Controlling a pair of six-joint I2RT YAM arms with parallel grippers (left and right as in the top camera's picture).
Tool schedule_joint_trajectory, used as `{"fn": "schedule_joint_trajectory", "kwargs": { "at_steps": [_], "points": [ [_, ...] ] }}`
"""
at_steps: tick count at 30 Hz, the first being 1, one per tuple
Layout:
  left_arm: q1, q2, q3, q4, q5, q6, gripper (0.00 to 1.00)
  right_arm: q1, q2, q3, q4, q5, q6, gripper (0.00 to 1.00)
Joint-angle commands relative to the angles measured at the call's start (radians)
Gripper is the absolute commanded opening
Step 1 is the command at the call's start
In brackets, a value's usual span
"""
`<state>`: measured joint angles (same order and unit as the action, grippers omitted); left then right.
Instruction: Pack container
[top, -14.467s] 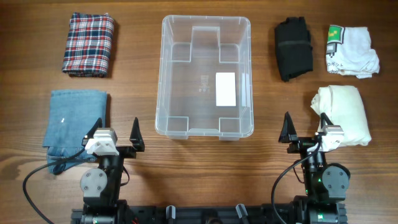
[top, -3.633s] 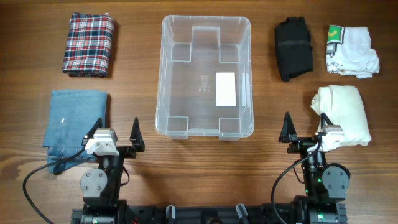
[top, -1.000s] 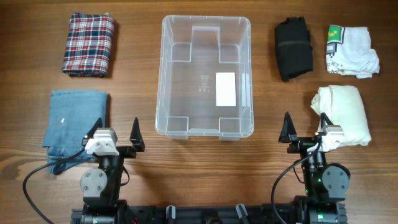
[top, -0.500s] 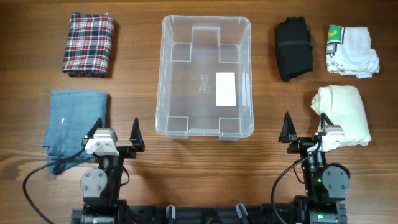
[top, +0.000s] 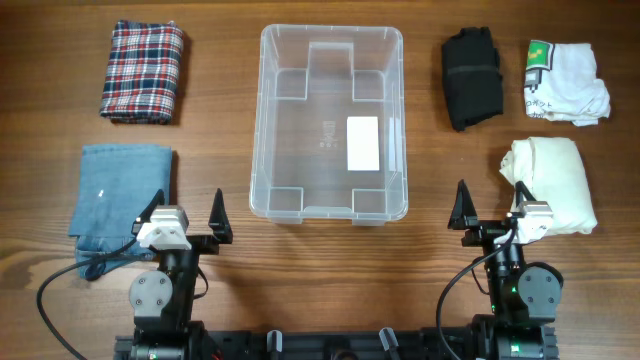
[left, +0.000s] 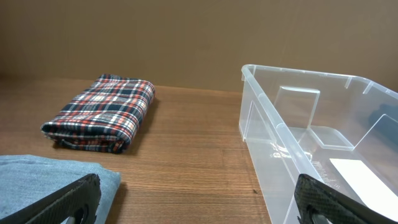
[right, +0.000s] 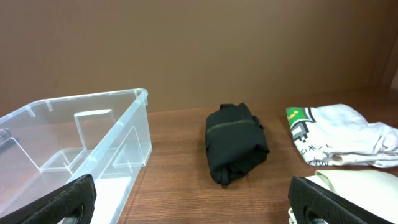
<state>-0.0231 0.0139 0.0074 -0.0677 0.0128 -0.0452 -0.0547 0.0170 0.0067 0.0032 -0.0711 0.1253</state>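
Observation:
The container (top: 330, 35) is a clear plastic bin at the table's middle back, with only a white label on its base; it also shows in the left wrist view (left: 273, 130) and the right wrist view (right: 130, 134). My left gripper (top: 188, 212) stands open near the front left, nothing between its fingers, just right of a folded blue denim cloth (top: 118, 200). My right gripper (top: 490, 205) is open at the front right, its right finger next to a cream cloth (top: 555, 180).
A plaid folded cloth (top: 142, 72) lies at the back left (left: 102, 112). A black folded garment (top: 472, 78) and a white printed shirt (top: 565, 82) lie at the back right (right: 236, 143). Bare wood lies between grippers and bin.

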Motion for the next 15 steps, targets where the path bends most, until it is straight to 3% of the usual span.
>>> {"fn": "schedule_joint_trajectory", "kwargs": {
  "at_steps": [1, 15],
  "points": [
    [0.006, -0.007, -0.002, -0.006, -0.006, 0.015, 1.0, 0.003, -0.007, -0.002, 0.0, -0.001, -0.018, 1.0],
    [0.006, -0.007, -0.002, -0.006, -0.006, 0.015, 1.0, 0.003, -0.007, -0.002, 0.002, 0.055, -0.024, 1.0]
  ]
}}
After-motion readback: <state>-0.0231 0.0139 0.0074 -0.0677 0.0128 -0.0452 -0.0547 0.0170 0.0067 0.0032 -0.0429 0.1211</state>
